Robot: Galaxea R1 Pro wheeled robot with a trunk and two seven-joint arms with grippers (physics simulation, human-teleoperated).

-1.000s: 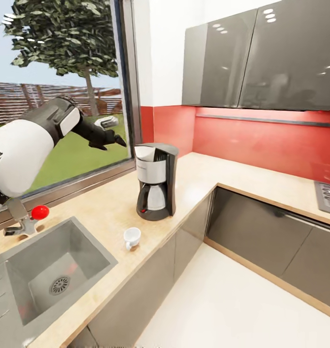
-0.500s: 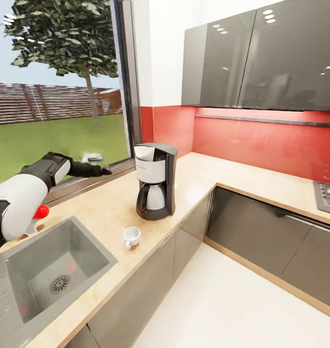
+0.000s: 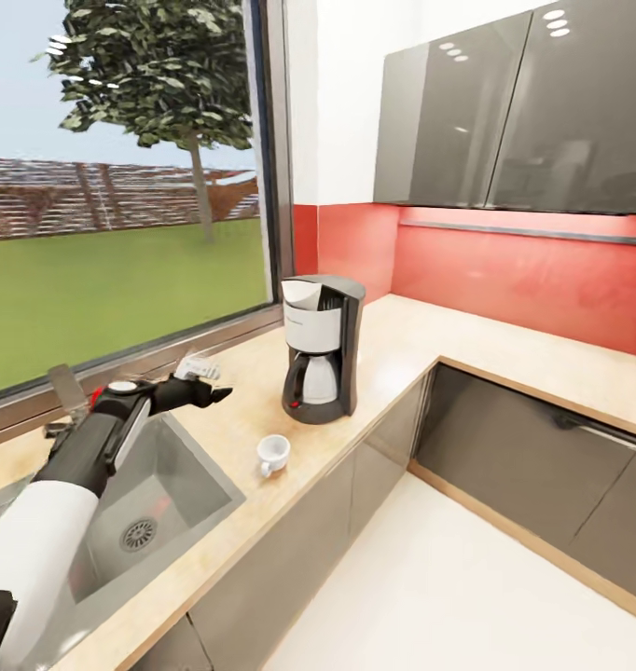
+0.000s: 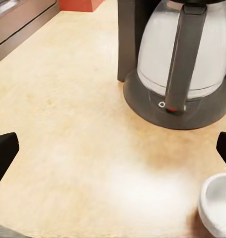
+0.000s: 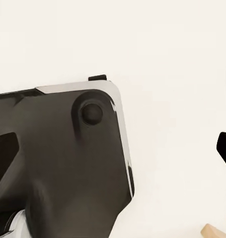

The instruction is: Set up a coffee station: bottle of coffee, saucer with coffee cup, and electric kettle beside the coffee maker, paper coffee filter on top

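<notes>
At the lower left of the head view, your black left gripper (image 3: pixel 206 391) hangs over the grey sink (image 3: pixel 183 485) edge. Its fingers are spread wide with nothing between them. To its right, the tall dark grey and white coffee maker (image 3: pixel 322 349) stands on the long beige wood-grain countertop (image 3: pixel 402 340). The tiny white coffee cup (image 3: pixel 273 454) sits just in front of it, near the counter edge. Your right gripper's (image 5: pixel 113 148) black fingertips sit far apart, holding nothing.

A dark grey rounded robot body panel (image 5: pixel 58 163) with a round black bolt (image 5: pixel 92 113) is lying over pale cream floor (image 5: pixel 167 54); black fingertips (image 5: pixel 224 146) of the right tool are showing wide apart.
</notes>
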